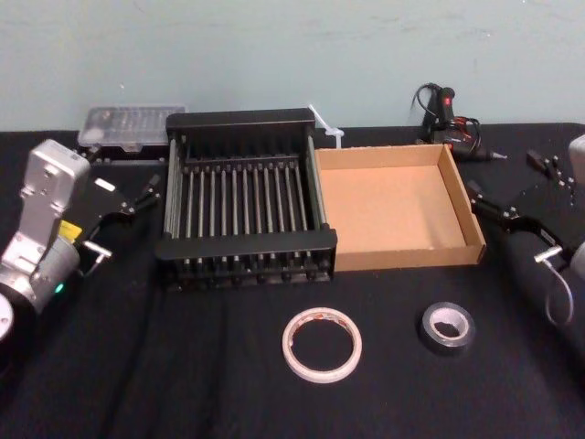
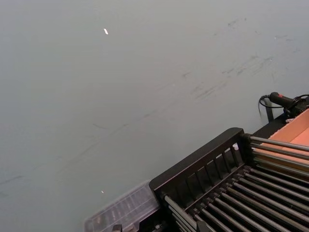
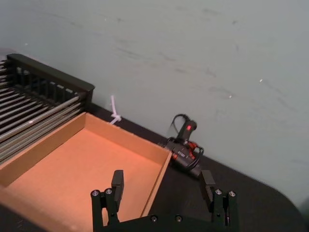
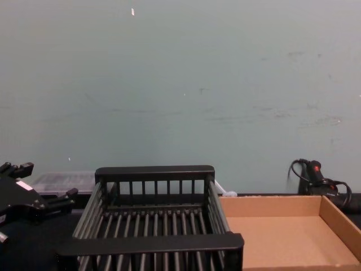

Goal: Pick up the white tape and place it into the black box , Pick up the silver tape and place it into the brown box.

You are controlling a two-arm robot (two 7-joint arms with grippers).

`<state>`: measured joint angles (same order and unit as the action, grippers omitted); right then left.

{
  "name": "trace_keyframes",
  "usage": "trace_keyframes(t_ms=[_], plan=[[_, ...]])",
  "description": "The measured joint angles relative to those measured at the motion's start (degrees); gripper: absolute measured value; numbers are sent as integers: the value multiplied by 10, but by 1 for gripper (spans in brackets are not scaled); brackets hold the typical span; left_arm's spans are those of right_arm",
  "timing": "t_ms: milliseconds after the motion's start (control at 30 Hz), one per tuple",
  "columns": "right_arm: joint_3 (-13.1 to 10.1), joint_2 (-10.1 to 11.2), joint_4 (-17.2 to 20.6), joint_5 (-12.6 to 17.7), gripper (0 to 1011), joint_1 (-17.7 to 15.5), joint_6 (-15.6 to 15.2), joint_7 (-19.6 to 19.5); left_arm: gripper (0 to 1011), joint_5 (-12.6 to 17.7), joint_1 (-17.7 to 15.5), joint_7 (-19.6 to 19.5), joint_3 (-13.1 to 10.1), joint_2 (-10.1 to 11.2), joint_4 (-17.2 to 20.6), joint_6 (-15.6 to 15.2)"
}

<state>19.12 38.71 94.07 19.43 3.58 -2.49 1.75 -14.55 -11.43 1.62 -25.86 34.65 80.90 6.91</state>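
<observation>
The white tape (image 1: 322, 345) lies flat on the black cloth near the front, below the gap between the two boxes. To its right rests the silver tape (image 1: 448, 326), a dark grey roll with a pale core. The black box (image 1: 247, 245) stands behind them with nothing in it, and the brown box (image 1: 407, 257) touches its right side, also bare inside. My left gripper (image 1: 126, 219) hovers left of the black box, open and holding nothing. On the far side of the brown box my right gripper (image 3: 162, 182) is raised, open and holding nothing.
A clear plastic case (image 1: 123, 125) sits behind the black box at the back left. A white zip tie (image 1: 326, 130) lies behind the boxes. At the back right is a red and black tool with cable (image 1: 448, 114). A pale wall closes the far side.
</observation>
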Motion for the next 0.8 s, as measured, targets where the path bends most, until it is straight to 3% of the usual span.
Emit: trace_keyframes(t_ms=[400,800], plan=[[-49,35,94,45,1002,-77,-84,25,1002,0,0,0,0,0,0,0],[-57,50,121,50,1002,-114,-131,59,1001,0,0,0,0,0,0,0]])
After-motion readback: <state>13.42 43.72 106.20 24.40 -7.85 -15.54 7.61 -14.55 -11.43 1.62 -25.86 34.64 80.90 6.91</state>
